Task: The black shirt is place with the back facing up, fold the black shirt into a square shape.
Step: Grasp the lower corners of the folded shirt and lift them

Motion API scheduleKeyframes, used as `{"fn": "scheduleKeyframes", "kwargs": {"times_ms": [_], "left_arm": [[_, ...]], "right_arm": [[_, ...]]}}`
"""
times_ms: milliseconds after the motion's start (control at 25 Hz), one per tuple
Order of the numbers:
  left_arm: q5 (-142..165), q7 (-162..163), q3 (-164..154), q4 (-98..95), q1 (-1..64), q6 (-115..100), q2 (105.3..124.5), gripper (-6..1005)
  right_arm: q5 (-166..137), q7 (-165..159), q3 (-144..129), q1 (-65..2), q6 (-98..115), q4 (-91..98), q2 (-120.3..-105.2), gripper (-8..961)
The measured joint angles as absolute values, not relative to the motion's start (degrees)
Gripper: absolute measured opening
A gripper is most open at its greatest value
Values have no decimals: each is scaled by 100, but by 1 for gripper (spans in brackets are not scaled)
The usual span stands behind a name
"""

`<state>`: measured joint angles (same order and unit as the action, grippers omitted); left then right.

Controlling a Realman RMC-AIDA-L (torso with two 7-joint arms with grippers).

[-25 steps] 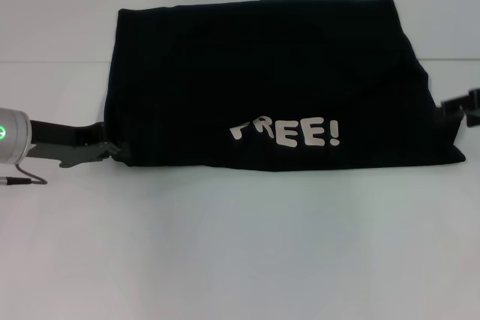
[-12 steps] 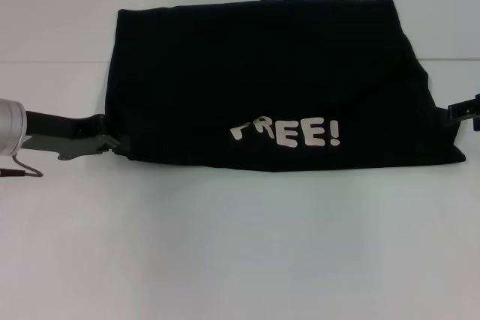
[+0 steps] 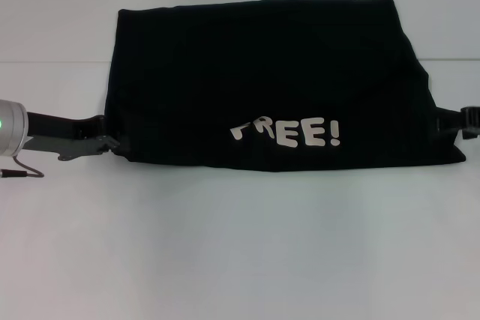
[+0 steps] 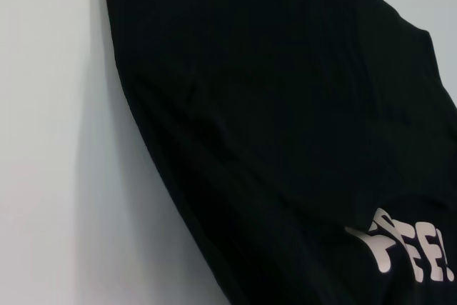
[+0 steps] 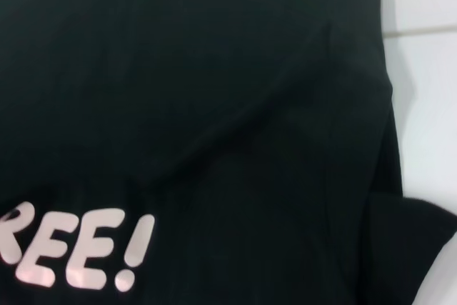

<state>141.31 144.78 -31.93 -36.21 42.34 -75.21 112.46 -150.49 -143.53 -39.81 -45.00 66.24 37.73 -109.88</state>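
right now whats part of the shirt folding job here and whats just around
Part of the job:
- black shirt, lettering up
- left gripper at the shirt's left edge
- right gripper at its right edge

Just around:
- white table
- cable by the left arm

black shirt [image 3: 270,84] folded flat; "free!" lettering showing

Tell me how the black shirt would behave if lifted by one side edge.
The black shirt would probably droop and unfold: it is soft fabric with creases and loose layered edges. It looks light for its spread. Pushed, it would likely bunch rather than slide whole.
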Motion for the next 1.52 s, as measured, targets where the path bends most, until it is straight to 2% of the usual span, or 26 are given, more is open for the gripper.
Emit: {"fn": "scheduleKeyframes", "kwargs": {"times_ms": [400, 960, 1120, 1400, 1520], "left_arm": [[14131, 14495, -3191, -3604, 4206, -7408, 11274, 52], [14133, 14509, -3190, -3541, 4224, -7315, 11276, 58], [14133, 14511, -3190, -3542, 4239, -7287, 11276, 59], [14127, 14511, -3190, -3542, 4254, -7225, 11276, 62], [14124, 14511, -3190, -3542, 4254, -7220, 11276, 63]], "right_arm": [[-15027, -13917, -4100, -4291, 6376, 3707, -11036, 759], [-15021, -13608, -4136, -4231, 5657, 3631, -11373, 759], [-15026, -13645, -4137, -4271, 5587, 3533, -11410, 733], [-15010, -13820, -4112, -4297, 5577, 3456, -11370, 688], [-15007, -13833, -4086, -4299, 5583, 3457, -11364, 572]]}}
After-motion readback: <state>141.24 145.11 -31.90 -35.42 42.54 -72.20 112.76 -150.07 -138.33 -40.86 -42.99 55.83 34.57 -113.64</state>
